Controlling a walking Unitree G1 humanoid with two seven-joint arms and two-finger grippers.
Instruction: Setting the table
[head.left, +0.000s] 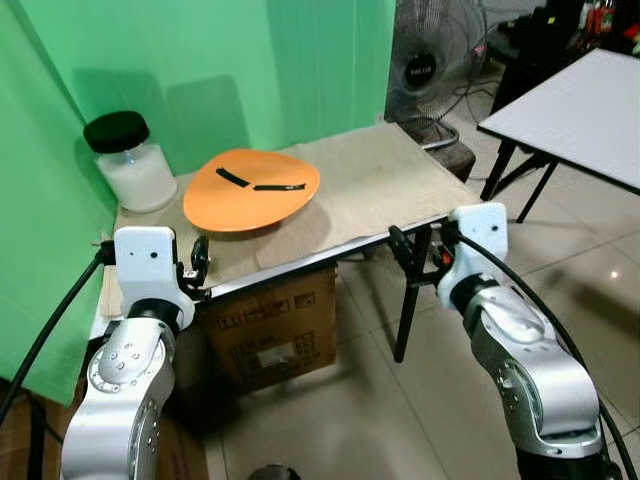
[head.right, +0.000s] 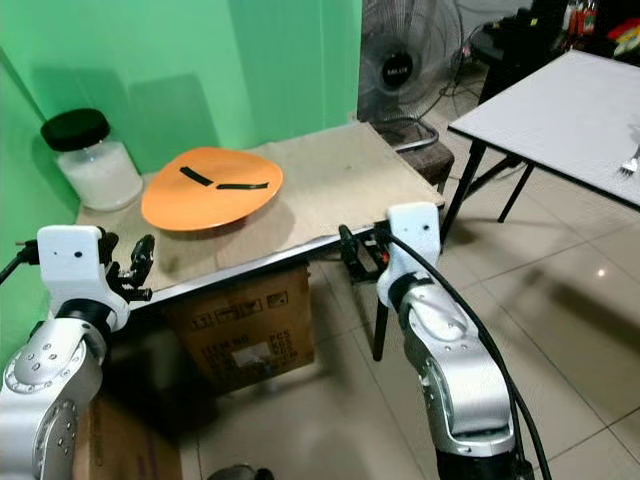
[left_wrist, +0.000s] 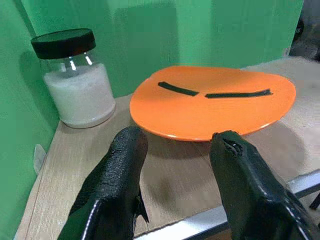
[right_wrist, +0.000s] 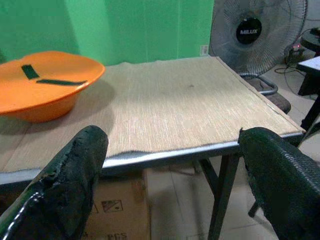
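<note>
Jar (head.left: 130, 162) beside orange plate (head.left: 250, 190); fan (head.left: 432, 60) behind table (head.left: 380, 180).

Bright, even room light is falling; the plate (head.left: 250, 190) and jar (head.left: 132, 160) are casting soft shadows; close fingers (right_wrist: 75, 185) are blurring.

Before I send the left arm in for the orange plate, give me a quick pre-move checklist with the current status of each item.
1. Left end effector open, fingers apart: ok.
2. Left end effector lined up with the orange plate, near its front rim, not touching: ok.
3. Plate resting flat on the mat-covered table, two black strips on top: ok.
4. Glass jar stands beside the plate on the robot's left, apart from it; it could get bumped: ok, but watch it.
5. Right end effector open at the table's front edge, well away from the plate: ok.
6. Whether the plate is slippery or heavy: cannot tell.
</note>
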